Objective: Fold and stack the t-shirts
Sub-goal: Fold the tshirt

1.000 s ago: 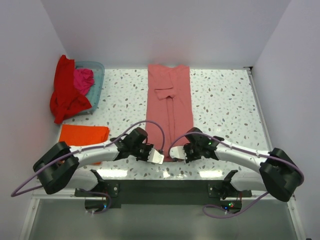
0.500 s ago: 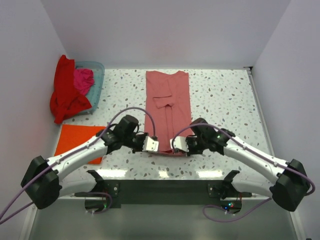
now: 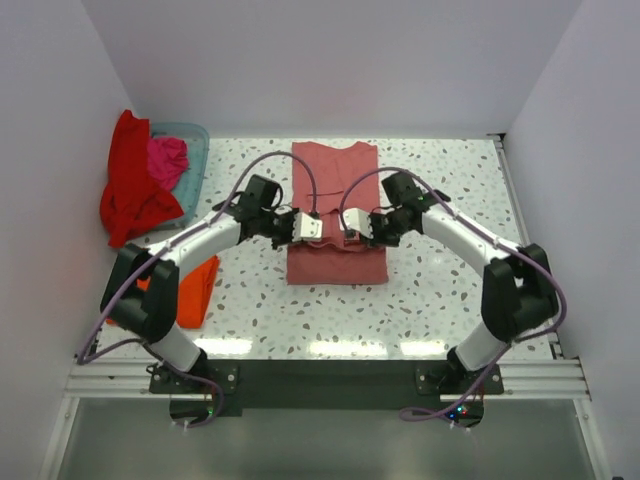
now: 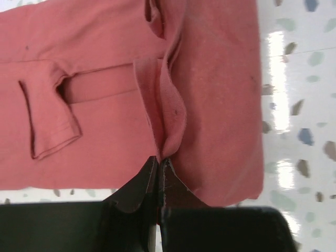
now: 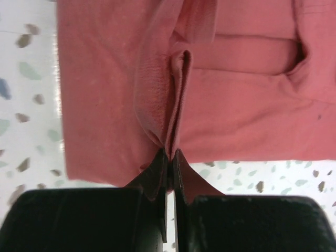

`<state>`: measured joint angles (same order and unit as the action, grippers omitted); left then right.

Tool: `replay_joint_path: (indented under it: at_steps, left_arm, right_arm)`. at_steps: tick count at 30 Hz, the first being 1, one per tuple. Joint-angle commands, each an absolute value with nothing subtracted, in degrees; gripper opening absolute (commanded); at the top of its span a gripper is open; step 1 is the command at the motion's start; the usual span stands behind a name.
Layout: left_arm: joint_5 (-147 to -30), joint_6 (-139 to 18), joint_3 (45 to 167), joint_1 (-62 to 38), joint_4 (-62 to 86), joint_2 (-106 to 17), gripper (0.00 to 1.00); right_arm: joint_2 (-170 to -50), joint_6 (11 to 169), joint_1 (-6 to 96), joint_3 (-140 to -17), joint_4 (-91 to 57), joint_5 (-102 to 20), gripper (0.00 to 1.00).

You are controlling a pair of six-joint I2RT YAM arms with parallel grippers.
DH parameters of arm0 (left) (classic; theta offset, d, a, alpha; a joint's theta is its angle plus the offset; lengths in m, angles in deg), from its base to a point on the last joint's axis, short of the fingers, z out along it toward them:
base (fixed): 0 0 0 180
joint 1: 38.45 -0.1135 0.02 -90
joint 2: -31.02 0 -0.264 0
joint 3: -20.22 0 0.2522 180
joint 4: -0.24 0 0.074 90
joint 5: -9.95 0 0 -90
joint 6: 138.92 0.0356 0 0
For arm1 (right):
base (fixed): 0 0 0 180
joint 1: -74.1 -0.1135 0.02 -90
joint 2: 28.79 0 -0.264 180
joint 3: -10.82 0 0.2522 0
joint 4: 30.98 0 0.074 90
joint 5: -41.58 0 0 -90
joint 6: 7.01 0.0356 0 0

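while the left gripper [image 3: 310,226] and right gripper [image 3: 352,228] each clamp tight on the lifted hem of the rose-pink t-shirt [image 3: 335,262] at the middle of the bench [image 3: 450,200], i judge the hem-to-collar fold is under way; next i must lay the hem flat near the collar and release

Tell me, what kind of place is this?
Probably a robot lab's test booth: plain white walls around a speckled table, two robot arms bolted at its edge, a pink t-shirt pinched by both.

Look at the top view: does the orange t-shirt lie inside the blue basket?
No, the orange t-shirt lies on the table, well apart from the blue basket at the far left corner.
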<state>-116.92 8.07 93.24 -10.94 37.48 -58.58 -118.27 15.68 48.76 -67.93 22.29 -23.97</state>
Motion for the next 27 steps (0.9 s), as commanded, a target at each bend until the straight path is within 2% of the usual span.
replay_joint_path:
  at_steps: [1,7,14,23,24,25,27]
  left_arm:
    - [-118.81,11.81,100.67,-13.48,35.88,-64.15,0.00]
    - [-118.55,12.16,112.61,-15.94,35.53,-74.79,0.00]
    - [-118.11,13.57,120.72,-17.53,36.58,-84.37,0.00]
    - [-116.97,13.83,123.45,-18.76,36.41,-88.16,0.00]
    - [-116.45,13.40,123.45,-18.76,35.97,-88.33,0.00]
    - [-115.40,12.87,123.45,-18.76,35.71,-88.42,0.00]
    - [-112.86,10.07,123.19,-18.93,33.53,-88.34,0.27]
  right_arm:
    - [-124.76,8.99,51.33,-76.05,22.77,-19.15,0.00]
    - [-136.35,5.91,54.59,-86.86,24.00,-17.92,0.00]
    - [-146.38,5.29,56.79,-99.07,25.32,-18.19,0.00]
    - [-150.61,3.98,57.05,-102.52,26.46,-18.89,0.00]
    - [-150.61,4.50,57.05,-102.17,25.33,-19.41,0.03]
    - [-150.52,5.29,57.05,-101.90,24.36,-19.68,0.20]
    - [-150.17,9.22,57.14,-101.90,21.20,-21.43,0.37]
